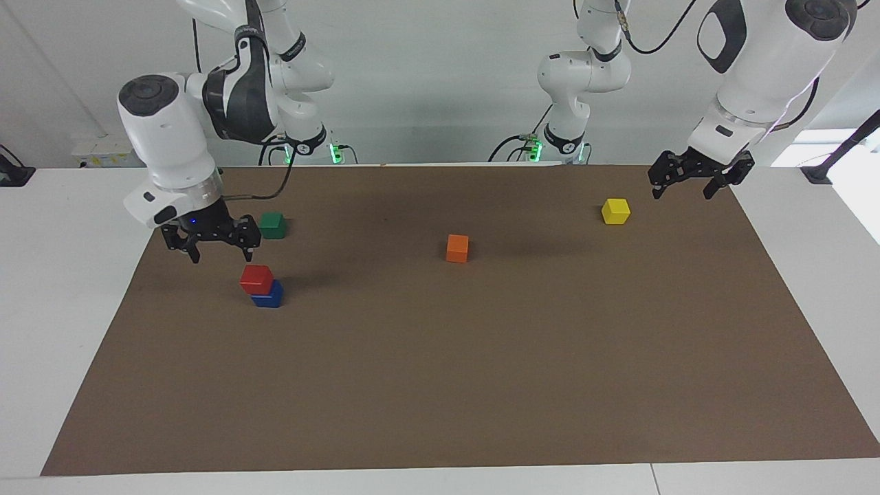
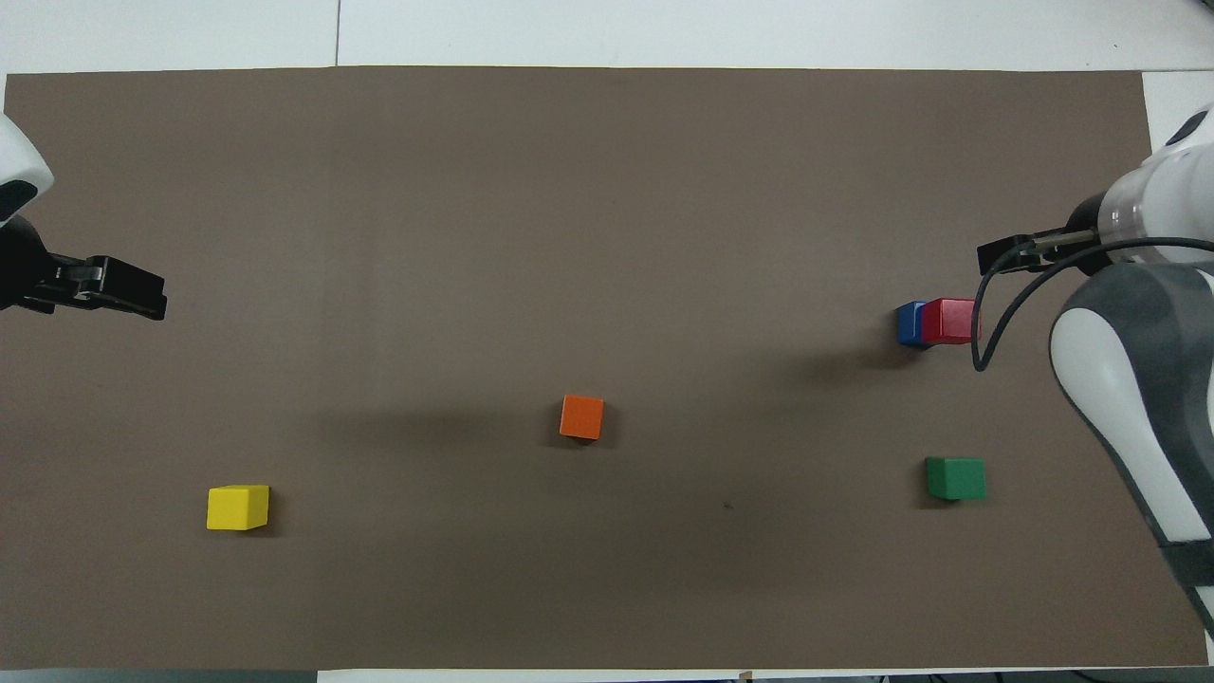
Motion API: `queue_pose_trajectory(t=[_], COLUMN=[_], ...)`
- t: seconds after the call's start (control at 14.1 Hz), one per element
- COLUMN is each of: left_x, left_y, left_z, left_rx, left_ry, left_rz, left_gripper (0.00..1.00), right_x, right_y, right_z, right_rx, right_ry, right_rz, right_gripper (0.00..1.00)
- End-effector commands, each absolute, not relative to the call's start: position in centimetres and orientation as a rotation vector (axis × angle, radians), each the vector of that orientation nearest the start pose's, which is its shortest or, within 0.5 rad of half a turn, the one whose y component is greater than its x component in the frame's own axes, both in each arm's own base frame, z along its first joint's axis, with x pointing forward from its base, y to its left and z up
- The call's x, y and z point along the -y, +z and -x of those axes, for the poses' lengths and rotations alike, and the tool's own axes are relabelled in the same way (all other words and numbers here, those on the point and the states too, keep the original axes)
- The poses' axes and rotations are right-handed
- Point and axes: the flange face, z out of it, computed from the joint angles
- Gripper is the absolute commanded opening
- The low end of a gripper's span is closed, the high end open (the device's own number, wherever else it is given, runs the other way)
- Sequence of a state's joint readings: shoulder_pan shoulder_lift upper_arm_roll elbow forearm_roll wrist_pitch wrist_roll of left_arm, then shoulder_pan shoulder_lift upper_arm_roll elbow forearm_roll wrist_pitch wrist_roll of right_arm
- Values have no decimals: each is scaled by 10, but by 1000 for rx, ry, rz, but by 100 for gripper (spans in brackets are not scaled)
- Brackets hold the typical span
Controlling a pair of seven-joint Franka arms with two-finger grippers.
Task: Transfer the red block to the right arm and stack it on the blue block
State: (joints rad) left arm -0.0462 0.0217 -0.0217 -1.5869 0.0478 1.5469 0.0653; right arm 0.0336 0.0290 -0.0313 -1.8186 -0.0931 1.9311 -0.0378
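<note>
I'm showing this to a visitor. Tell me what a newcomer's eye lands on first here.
First the red block stacked on the blue block, toward the right arm's end of the brown mat. Next the right gripper, open and empty, up in the air beside the stack. The orange cube stands alone mid-mat, and the left gripper waits open near the yellow cube.

Robotics lab — two bench-mounted arms (image 1: 172, 137), brown mat (image 1: 481, 357)

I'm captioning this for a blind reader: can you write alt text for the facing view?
A red block sits stacked on a blue block on a brown mat, with the right claw open and raised just above it. Green, orange and yellow blocks lie nearer the robots, and the left claw hangs open by the yellow one.
</note>
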Motion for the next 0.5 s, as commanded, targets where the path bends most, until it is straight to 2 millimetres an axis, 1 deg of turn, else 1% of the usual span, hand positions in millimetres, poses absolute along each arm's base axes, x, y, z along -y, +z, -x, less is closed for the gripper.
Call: queue_pose_trajectory(t=[0.0, 0.14, 0.28, 0.43], left_x=[31, 36, 36, 34], left_y=[611, 617, 617, 616], left_z=[-554, -550, -550, -551], left_rx=[-200, -211, -213, -206], left_ry=[50, 33, 32, 35], left_rz=[3079, 3079, 3079, 3079], left_gripper=[100, 100, 100, 100], right_x=[0, 6, 13, 27], right_y=[572, 600, 608, 605], right_z=[-557, -547, -536, -528], right_rx=[111, 90, 77, 48], right_ry=[-48, 41, 128, 212], right_rz=[3155, 3148, 3142, 3135], right_gripper=[100, 100, 100, 100])
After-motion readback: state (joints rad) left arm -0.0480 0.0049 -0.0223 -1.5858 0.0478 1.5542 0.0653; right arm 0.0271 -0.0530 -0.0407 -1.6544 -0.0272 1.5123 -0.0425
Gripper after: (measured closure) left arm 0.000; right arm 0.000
